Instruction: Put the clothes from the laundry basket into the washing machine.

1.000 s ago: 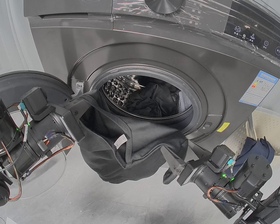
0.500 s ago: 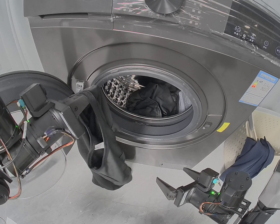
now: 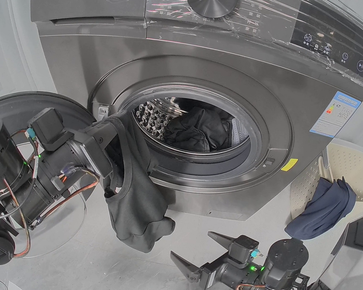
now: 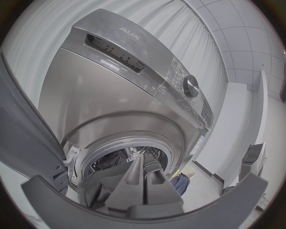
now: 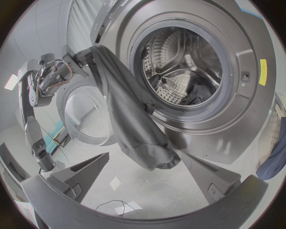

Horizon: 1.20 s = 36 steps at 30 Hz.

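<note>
Floor (image 3: pixel 135 275): pale grey, smooth, faint scuffs. Washing machine (image 3: pixel 201 70) stands directly on it, up against the curtained wall. Laundry basket (image 3: pixel 357 169), cream and perforated, sits on the floor just beside the machine on the robot's right. Navy garment (image 3: pixel 327 210) is draped over the basket's front rim and hangs down its outer wall; cannot tell whether its lower end touches the floor. Right wrist view shows loose bits on the floor in front of the machine: white paper scrap (image 5: pixel 115 183), second flat white paper piece (image 5: pixel 128 207), and a thin dark cable (image 5: pixel 110 204) looping next to that piece.
</note>
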{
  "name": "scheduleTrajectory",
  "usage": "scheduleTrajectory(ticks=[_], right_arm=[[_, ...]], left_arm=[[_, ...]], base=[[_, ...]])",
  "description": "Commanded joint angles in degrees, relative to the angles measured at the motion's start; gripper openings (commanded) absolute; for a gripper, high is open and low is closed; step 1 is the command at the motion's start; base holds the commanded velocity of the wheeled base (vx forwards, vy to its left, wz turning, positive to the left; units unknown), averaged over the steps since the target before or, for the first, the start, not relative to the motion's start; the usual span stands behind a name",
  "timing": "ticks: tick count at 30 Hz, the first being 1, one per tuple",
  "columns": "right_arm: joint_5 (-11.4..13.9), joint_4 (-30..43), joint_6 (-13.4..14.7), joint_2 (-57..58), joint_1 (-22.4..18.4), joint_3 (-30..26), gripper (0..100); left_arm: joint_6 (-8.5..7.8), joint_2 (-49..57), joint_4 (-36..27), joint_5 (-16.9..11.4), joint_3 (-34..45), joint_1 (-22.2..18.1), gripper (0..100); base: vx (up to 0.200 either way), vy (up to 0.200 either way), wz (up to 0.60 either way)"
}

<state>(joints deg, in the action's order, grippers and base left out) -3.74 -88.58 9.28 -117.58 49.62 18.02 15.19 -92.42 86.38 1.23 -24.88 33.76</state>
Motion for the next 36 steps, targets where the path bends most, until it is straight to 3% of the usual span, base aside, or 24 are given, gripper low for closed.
scheduleTrajectory(ticks=[1,7,12,23,29,36], right_arm=[[-0.12,-0.02,0.13,-1.34,3.38,3.52,100],[-0.12,0.07,-0.14,-3.54,7.25,9.58,100],[-0.04,0.07,-0.66,-9.6,7.69,15.03,100],[-0.48,1.21,-2.69,-20.06,6.72,28.65,100],[-0.92,3.59,-3.39,-22.08,5.76,32.26,100],[-2.94,8.16,-4.62,-24.28,3.65,39.29,100]], left_arm=[[0.02,-1.01,0.01,0.17,-0.7,-0.18,0],[-0.07,-2.77,0.1,0.53,-2.1,-1.5,0],[-0.07,-4.0,0.1,1.93,-3.95,-2.2,0],[0.02,-4.09,0.1,2.64,-4.56,-2.12,0],[-0.07,-4.09,0.1,2.55,-4.56,-2.12,0],[-0.07,-3.91,0.19,2.55,-4.47,-2.12,0]], base=[[0.0,0.0,0.0],[0.0,0.0,0.0],[0.0,0.0,0.0],[0.0,0.0,0.0],[0.0,0.0,0.0],[0.0,0.0,0.0]])
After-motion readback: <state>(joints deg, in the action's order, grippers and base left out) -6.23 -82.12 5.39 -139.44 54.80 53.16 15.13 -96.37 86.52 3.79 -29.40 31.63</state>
